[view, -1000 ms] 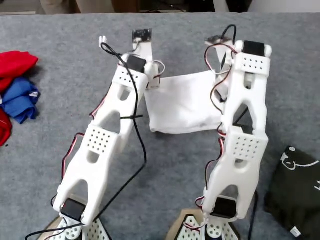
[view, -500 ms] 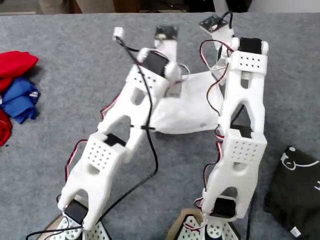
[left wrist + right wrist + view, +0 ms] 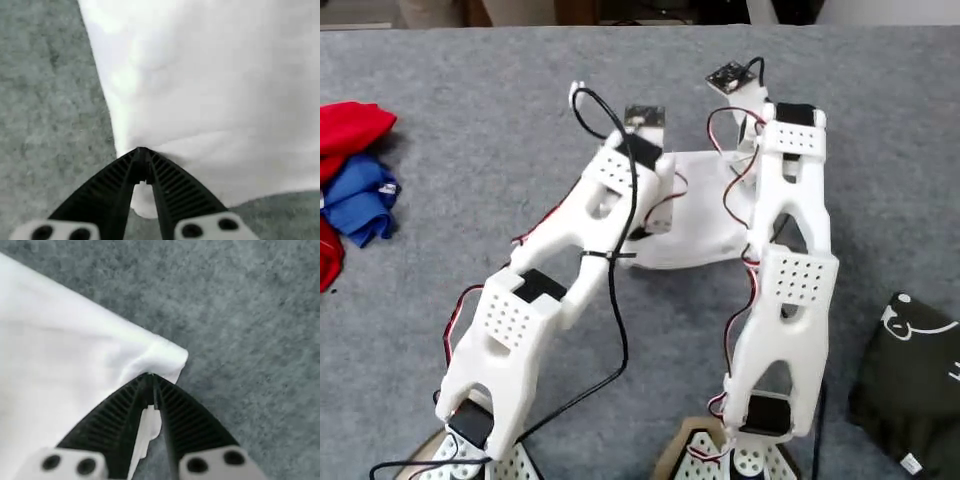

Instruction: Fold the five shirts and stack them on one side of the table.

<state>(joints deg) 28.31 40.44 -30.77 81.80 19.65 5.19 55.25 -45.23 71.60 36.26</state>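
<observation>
Since the earlier frames the left gripper is found carried inward over the white shirt, its fingers pinched tight on the shirt's edge. The right gripper, shifted slightly the same way, is clamped on a corner. The shirt is laid mid-counter between the arms, about as wide as before. A red shirt and a blue shirt are bunched at far left. A black shirt is laid at far right. The counter is covered in grey fabric.

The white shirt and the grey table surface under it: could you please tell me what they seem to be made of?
White shirt: soft matte cloth, possibly cotton; it creases and bunches where the left gripper pinches it. Grey table surface: probably felt or short-pile carpet; mottled, fuzzy, no shine.
</observation>
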